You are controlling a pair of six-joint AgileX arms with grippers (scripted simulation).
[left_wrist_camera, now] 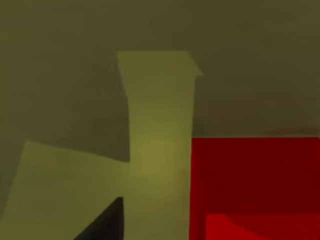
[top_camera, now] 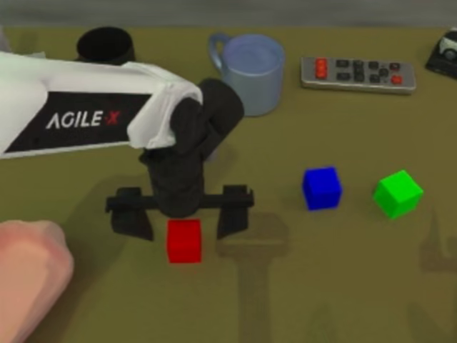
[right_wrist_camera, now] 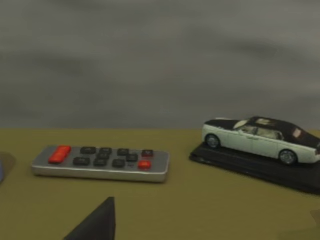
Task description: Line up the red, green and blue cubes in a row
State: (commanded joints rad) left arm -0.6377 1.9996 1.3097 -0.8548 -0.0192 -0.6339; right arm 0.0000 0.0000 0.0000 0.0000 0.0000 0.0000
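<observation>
Far left of the top view, a pale pink rounded shape (top_camera: 28, 275) sits at the near corner of the olive table (top_camera: 343, 286), and a black cylinder (top_camera: 106, 44) stands at the far edge. The left arm (top_camera: 78, 107) reaches in from the left, white shell and black wrist, and the left gripper (top_camera: 184, 227) hangs low over the table with its fingers (top_camera: 136, 218) spread wide apart, released, grasping nothing. The red cube (top_camera: 184, 241) rests on the table between them, just nearer the viewer than the finger line; the left wrist view shows its red face (left_wrist_camera: 255, 185) close up beside one dark fingertip. Behind the gripper, at the far side, a pale blue mug (top_camera: 251, 70) stands upright with its handle to the left. Moving right: the blue cube (top_camera: 321, 188) lies well apart from the red one, and the green cube (top_camera: 398, 193) sits near it, further right, turned at an angle. At the far edge, a grey remote (top_camera: 358, 73) with red and dark buttons lies flat, and a toy car (top_camera: 446, 50) on a black base peeks in at the right corner. The right arm is outside the top view; its wrist camera shows only a dark tip low in the frame, so whether its fingers are spread or closed, I cannot tell.
</observation>
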